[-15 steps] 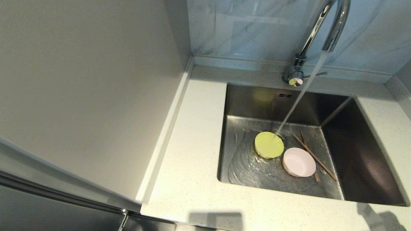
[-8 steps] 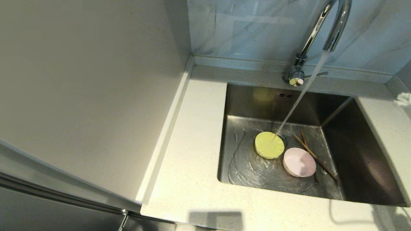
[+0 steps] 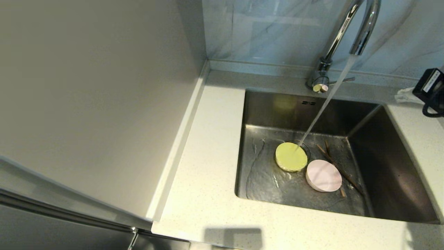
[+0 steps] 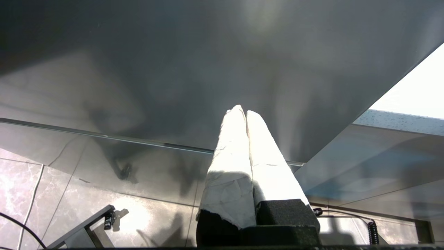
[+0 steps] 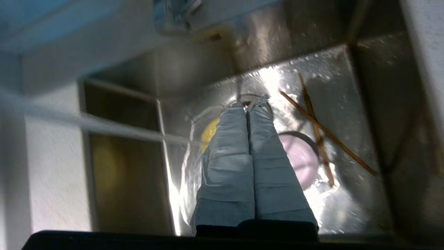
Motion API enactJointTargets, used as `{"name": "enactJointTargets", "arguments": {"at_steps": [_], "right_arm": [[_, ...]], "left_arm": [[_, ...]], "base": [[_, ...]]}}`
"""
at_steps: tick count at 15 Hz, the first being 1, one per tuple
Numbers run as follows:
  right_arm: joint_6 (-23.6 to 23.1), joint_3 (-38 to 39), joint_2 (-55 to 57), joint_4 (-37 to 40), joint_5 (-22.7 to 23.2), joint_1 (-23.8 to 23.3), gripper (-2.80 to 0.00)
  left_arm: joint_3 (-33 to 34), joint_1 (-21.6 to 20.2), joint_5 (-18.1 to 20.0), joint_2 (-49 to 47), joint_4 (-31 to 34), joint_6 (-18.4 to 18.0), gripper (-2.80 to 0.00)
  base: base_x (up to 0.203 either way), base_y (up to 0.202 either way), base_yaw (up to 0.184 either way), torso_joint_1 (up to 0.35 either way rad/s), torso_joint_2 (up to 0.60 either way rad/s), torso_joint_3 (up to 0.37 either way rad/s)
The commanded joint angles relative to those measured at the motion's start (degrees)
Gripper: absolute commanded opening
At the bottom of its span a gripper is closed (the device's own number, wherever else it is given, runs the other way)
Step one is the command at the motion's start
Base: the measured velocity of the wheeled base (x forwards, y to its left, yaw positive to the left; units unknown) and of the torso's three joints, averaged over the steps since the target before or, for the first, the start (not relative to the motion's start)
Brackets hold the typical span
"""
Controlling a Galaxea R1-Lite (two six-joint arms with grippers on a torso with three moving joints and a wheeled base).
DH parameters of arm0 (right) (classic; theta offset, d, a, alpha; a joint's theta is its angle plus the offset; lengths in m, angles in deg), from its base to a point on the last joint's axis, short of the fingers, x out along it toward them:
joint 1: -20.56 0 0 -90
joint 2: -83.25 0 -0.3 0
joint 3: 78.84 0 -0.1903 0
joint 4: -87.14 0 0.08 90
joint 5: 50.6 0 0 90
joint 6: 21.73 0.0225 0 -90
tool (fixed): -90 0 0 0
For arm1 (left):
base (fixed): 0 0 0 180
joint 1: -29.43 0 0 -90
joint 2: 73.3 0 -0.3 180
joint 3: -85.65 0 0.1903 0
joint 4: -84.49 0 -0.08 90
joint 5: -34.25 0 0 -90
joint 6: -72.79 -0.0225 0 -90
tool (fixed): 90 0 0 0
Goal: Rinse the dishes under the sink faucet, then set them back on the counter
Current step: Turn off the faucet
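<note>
Left gripper (image 4: 241,111): parked low, off the counter beside a grey panel; we see its taped fingers (image 4: 231,152) pressed together, holding nothing.
Counter (image 3: 208,180): off-white and speckled; no dish stands on it yet, so we judge the put-back step undone.
Sink (image 3: 395,180): it holds all three dishes, with a wet sheet spreading across its floor.
Yellow-green bowl (image 3: 291,157): it sits at the drain, directly under the stream — placed, we think, so the water strikes it; it looks brimful.
Sink faucet (image 3: 350,38): running, its water slanting down into that bowl.
Pink bowl (image 3: 324,175): just beside the green one and outside the stream, so we judge its rinse is still owed.
Chopsticks (image 3: 338,166): crossed on the sink floor, behind and to the right of the pink bowl.
Right gripper (image 5: 252,101): above the sink's right side, pointed down between the bowls — fingers (image 5: 225,159) together, empty.
</note>
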Motion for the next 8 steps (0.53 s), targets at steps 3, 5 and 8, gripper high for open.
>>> {"name": "enactJointTargets", "arguments": {"at_steps": [3,5,8], "right_arm": [[6.32,-8.68,9.37,0.77,2.26,-0.28,-2.80],[6.99,-10.33,11.67,0.90,3.90,-0.30,-2.80],[7.10,-11.47,13.91,0.51,3.98,-0.20,-2.80]], "left_arm": [[0.00,0.00,-0.03,0.18,-0.02,0.06,-2.80],[0.00,0.00,-0.03,0.18,-0.02,0.06,-2.80],[0.00,0.00,-0.03,0.18,-0.02,0.06,-2.80]], "base": [[0.000,0.000,0.000,0.000,0.00,0.000],[0.000,0.000,0.000,0.000,0.00,0.000],[0.000,0.000,0.000,0.000,0.00,0.000]]}}
